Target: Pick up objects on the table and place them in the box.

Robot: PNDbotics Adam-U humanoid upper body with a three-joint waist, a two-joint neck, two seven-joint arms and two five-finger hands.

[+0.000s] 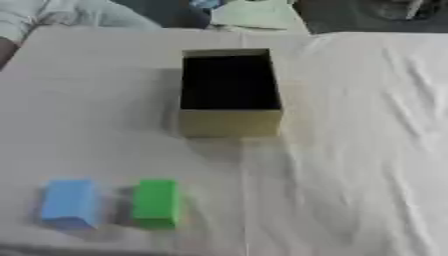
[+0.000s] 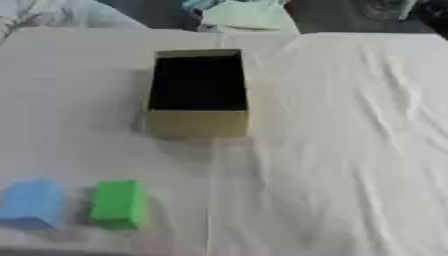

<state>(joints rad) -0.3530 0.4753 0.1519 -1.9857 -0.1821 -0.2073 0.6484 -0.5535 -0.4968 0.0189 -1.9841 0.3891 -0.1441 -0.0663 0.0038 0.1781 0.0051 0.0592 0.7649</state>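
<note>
An open cardboard box (image 1: 231, 122) with a dark inside stands upright in the middle of the table. Near the front left lie two blocks side by side: a light blue block (image 1: 69, 203) on the left and a green block (image 1: 157, 203) just right of it, a small gap between them. Both rest flat on the cloth, well in front of the box. Neither of my hands shows in either eye view.
A pale cloth (image 1: 350, 150) covers the table, wrinkled on the right half, with a seam running down the middle. Light-coloured fabric items (image 2: 249, 15) lie past the far edge.
</note>
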